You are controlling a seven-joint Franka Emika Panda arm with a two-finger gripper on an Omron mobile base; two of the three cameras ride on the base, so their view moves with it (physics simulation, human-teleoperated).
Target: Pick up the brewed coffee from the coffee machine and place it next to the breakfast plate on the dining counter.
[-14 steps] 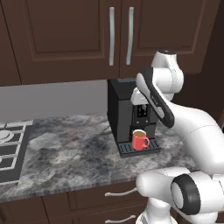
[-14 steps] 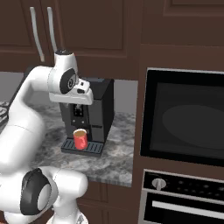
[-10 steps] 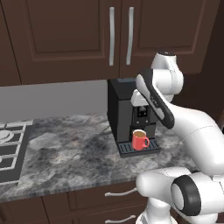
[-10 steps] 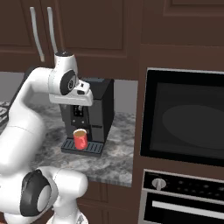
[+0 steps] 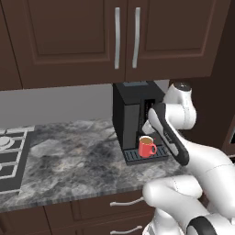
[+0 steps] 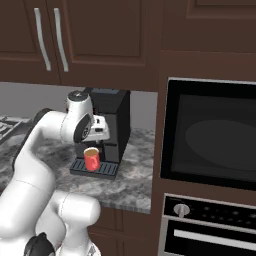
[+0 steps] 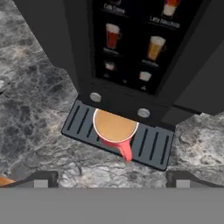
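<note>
The brewed coffee (image 5: 146,147) is a small red mug with brown liquid at its rim, standing on the slatted drip tray (image 7: 153,146) of the black coffee machine (image 5: 133,110). In the hand view the mug (image 7: 114,127) sits just below the spouts, its handle pointing toward me. My gripper (image 7: 113,180) hovers open above and in front of it, with one fingertip out to each side and nothing between them. From the right, the gripper (image 6: 96,140) hangs close over the mug (image 6: 91,159) against the machine (image 6: 112,120) front. The breakfast plate and the dining counter are out of view.
The machine stands on a grey marbled worktop (image 5: 69,160) under dark wall cabinets (image 5: 124,36). A hob (image 5: 9,156) lies at the far left. A tall dark cabinet with a built-in oven (image 6: 210,140) stands close to the machine's right.
The arm has come down, bringing the hand lower toward the mug. The mug and the machine have not moved.
</note>
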